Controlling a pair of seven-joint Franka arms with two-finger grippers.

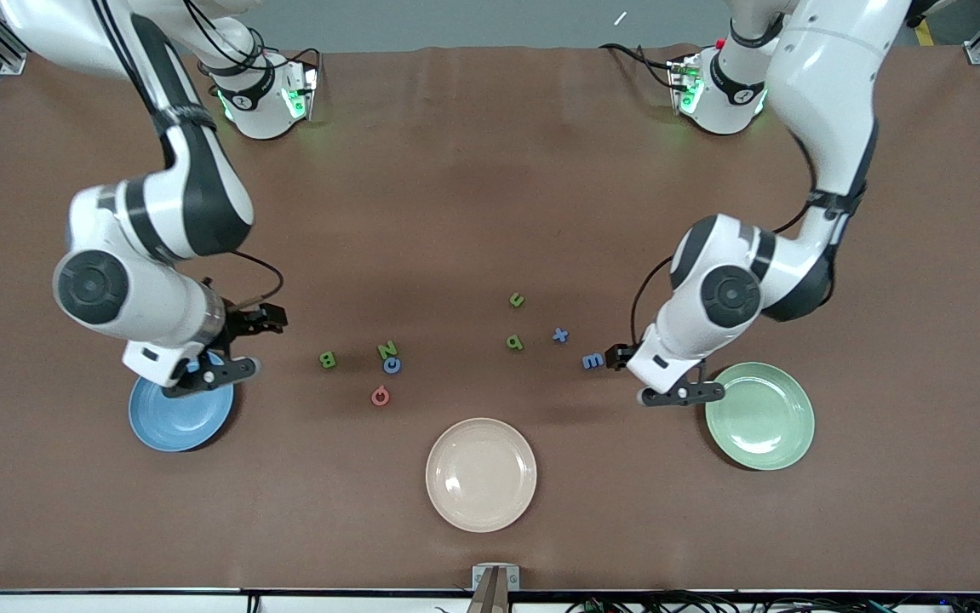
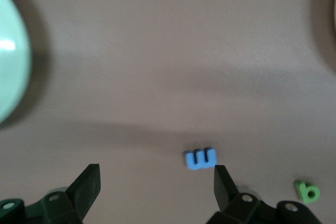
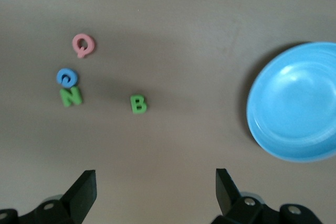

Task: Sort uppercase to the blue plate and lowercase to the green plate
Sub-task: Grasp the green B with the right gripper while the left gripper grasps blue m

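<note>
Front view shows eight foam letters on the brown table (image 1: pixel 490 170), four capitals and four small ones, plus three plates.

The capitals cluster left of centre in the frame: a green B (image 1: pixel 328 360), a green N (image 1: pixel 386 350) touching a blue G (image 1: pixel 392 365) just below it, and a pink-red Q (image 1: pixel 380 396) lowest of the four. The small letters sit right of centre: a green u (image 1: pixel 517 300) highest, a green b (image 1: pixel 514 342) below it, a blue x (image 1: pixel 560 335) beside that, and a blue m (image 1: pixel 593 361) lowest.

None of the eight lies on a plate. The blue plate (image 1: pixel 179 413) is at lower left, the green plate (image 1: pixel 759 415) at lower right, and one beige plate (image 1: pixel 481 474) at bottom centre.

I have two grippers. My left gripper (image 2: pixel 156 179) is beside the green plate with its fingers spread wide and nothing between them; in the left wrist view the blue m lies just by one fingertip (image 2: pixel 221 179). My right gripper (image 3: pixel 156 182) hangs over the upper edge of the blue plate, fingers wide apart and empty.
</note>
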